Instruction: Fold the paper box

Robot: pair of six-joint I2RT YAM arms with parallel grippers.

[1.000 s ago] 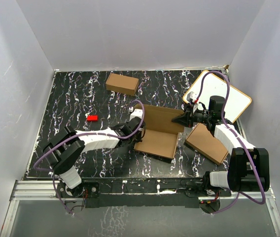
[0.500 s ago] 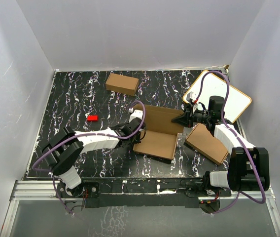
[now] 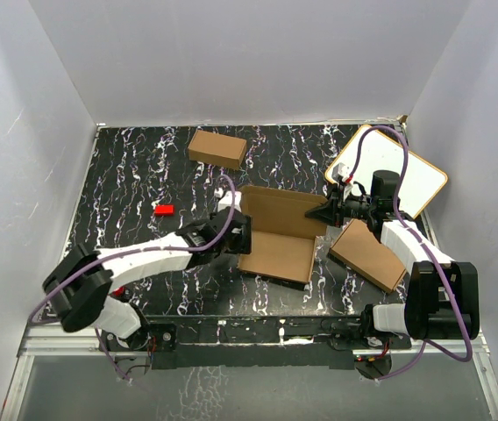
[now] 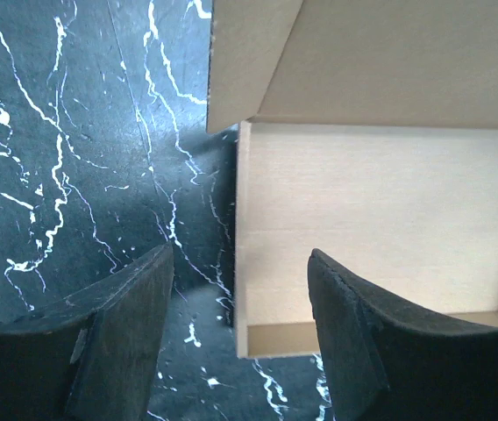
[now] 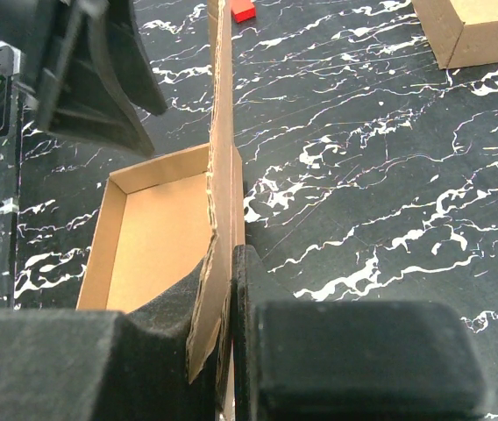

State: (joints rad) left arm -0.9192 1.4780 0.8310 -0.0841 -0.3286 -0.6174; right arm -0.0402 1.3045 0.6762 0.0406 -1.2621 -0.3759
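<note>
The paper box lies mid-table as a shallow brown tray with its lid panel standing upright behind it. My right gripper is shut on the lid's right edge; in the right wrist view the cardboard edge is pinched between the pads of that gripper. My left gripper is at the tray's left side, open. In the left wrist view the gripper straddles the tray's left wall, and neither finger touches it.
A smaller brown carton sits at the back. A flat brown carton lies under the right arm, beside a white board. A small red block lies on the black marbled table, left of the box.
My left gripper has opened and let go of the box's left side, and the left arm has risen a little and stretched out. The right gripper has kept its hold on the lid.
</note>
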